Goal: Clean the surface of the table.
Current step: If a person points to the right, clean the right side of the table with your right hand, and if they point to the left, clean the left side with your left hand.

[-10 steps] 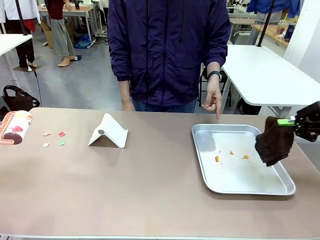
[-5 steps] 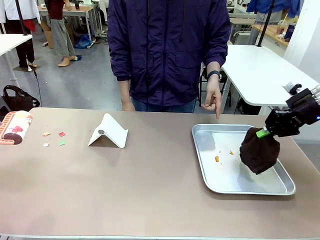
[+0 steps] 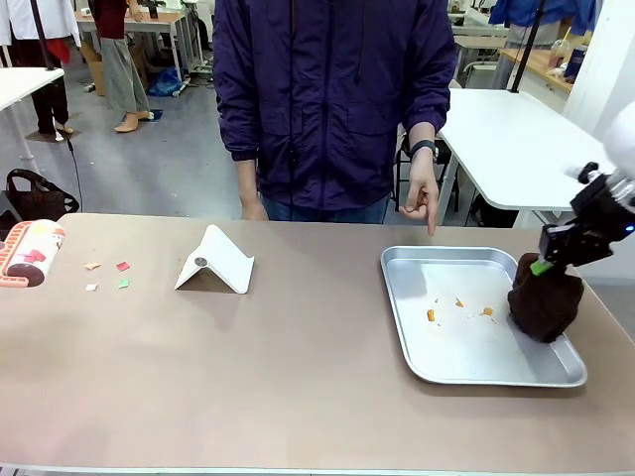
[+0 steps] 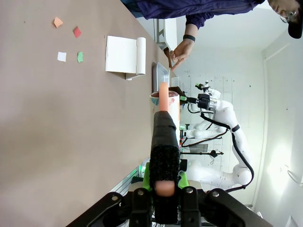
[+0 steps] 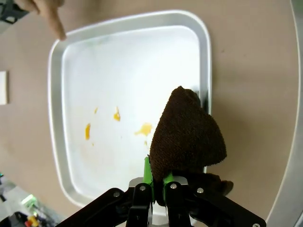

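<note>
Tightly, right claw [image 3: 541, 266] grips cloth [image 3: 546, 302], left claw [image 4: 164, 182] roller [image 4: 164, 137].

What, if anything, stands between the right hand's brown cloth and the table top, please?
The silver metal tray does: the right hand holds the brown cloth over the tray's right rim, so the tray lies between the cloth and the table there.

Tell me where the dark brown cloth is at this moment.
Front view, right side: the dark brown cloth hangs from the shut right gripper, over the right end of the silver tray, right of the orange crumbs.
</note>
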You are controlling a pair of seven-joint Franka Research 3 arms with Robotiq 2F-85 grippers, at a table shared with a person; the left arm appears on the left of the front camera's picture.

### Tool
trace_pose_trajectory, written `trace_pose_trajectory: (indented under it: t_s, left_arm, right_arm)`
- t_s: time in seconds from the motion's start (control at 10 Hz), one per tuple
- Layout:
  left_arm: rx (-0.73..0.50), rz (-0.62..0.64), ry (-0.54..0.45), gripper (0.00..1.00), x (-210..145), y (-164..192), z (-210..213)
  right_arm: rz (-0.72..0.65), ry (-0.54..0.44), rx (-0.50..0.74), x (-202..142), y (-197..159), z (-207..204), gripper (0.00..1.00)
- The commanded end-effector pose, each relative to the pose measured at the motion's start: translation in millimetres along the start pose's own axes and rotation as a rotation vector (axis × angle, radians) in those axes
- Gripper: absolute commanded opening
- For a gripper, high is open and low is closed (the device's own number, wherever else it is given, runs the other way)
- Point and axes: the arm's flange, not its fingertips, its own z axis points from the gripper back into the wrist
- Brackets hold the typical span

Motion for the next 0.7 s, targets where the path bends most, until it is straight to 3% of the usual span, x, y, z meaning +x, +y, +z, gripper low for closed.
trace_pose_trajectory:
  t_s: [0.0,0.3,0.6]
  left_arm:
    - [-0.007,-0.004,-0.004,0.0,0.6,-3.8,0.4]
    - [-0.007,-0.004,-0.004,0.0,0.6,-3.8,0.4]
    - [-0.007,-0.004,-0.004,0.0,0.6,-3.8,0.4]
  right_arm:
    - [-0.028,0.016,-0.05,11.0,18.1,-37.9,0.08]
    - [-0.056,0.102,0.049,11.2,42.4,-93.4,0.08]
    - [-0.085,0.158,0.167,10.2,63.1,-121.7,0.08]
